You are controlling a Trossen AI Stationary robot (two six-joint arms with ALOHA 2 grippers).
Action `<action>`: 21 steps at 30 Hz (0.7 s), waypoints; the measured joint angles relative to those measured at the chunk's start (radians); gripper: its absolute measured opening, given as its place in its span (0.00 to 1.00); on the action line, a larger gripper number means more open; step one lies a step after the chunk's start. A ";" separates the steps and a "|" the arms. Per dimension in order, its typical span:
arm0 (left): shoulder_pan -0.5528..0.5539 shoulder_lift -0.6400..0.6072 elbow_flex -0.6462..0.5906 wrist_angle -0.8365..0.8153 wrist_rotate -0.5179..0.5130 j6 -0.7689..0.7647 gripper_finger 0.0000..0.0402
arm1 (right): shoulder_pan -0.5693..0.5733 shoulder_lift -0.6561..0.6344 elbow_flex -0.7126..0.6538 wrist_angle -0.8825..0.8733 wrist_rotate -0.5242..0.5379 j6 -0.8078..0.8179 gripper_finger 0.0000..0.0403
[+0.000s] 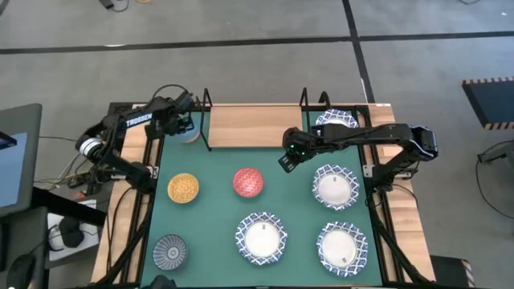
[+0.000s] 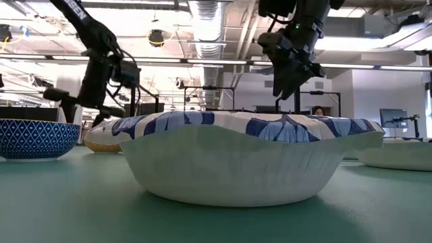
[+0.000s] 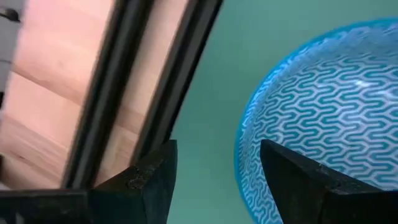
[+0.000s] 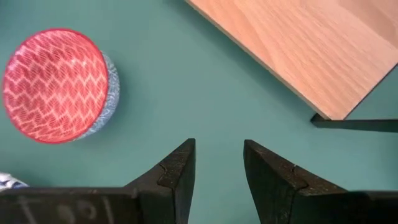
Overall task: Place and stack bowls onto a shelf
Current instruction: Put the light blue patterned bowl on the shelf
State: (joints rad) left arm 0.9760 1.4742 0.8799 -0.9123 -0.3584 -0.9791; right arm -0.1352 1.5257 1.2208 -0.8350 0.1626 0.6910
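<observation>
The light blue bowl (image 1: 191, 135) sits on the green mat by the shelf's left post. My left gripper (image 3: 217, 152) is open above it, with one finger over the bowl's near rim (image 3: 245, 155) and the other outside; no touch shows. My right gripper (image 4: 219, 146) is open and hovers over bare mat just in front of the light-wood shelf board (image 1: 253, 126), with the red bowl (image 4: 56, 84) off to one side. A white blue-rimmed bowl (image 1: 337, 120) rests on the mat just right of the shelf, partly hidden by the right arm.
On the mat stand the yellow bowl (image 1: 183, 188), the dark-blue striped bowl (image 1: 170, 250) and three other white blue-rimmed bowls (image 1: 261, 238) (image 1: 335, 186) (image 1: 342, 247). Black upright shelf posts (image 1: 207, 120) stand close beside the left gripper. The shelf board is bare wood.
</observation>
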 joint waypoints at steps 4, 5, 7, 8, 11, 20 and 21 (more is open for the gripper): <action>0.004 0.038 -0.001 0.019 0.006 0.002 0.54 | 0.000 0.000 -0.001 -0.004 0.002 -0.019 0.40; 0.004 0.047 -0.001 0.026 0.002 0.007 0.54 | 0.000 0.000 -0.001 -0.003 0.002 -0.026 0.40; 0.004 0.068 -0.001 0.053 -0.005 0.040 0.53 | 0.000 0.000 -0.001 0.001 0.002 -0.043 0.40; 0.004 0.080 -0.001 0.066 -0.003 0.054 0.52 | 0.000 0.000 -0.001 0.001 0.004 -0.047 0.40; 0.004 0.116 -0.001 0.076 0.011 0.062 0.46 | -0.004 0.000 -0.001 -0.001 0.005 -0.070 0.40; 0.001 0.124 0.004 0.057 0.016 0.097 0.12 | -0.003 0.000 -0.001 -0.022 -0.002 -0.096 0.40; 0.000 0.117 0.006 0.055 0.015 0.102 0.09 | -0.003 0.000 -0.001 -0.024 -0.003 -0.097 0.40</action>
State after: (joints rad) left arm 0.9759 1.5916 0.8857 -0.8574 -0.3434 -0.8773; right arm -0.1383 1.5261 1.2201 -0.8591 0.1600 0.5941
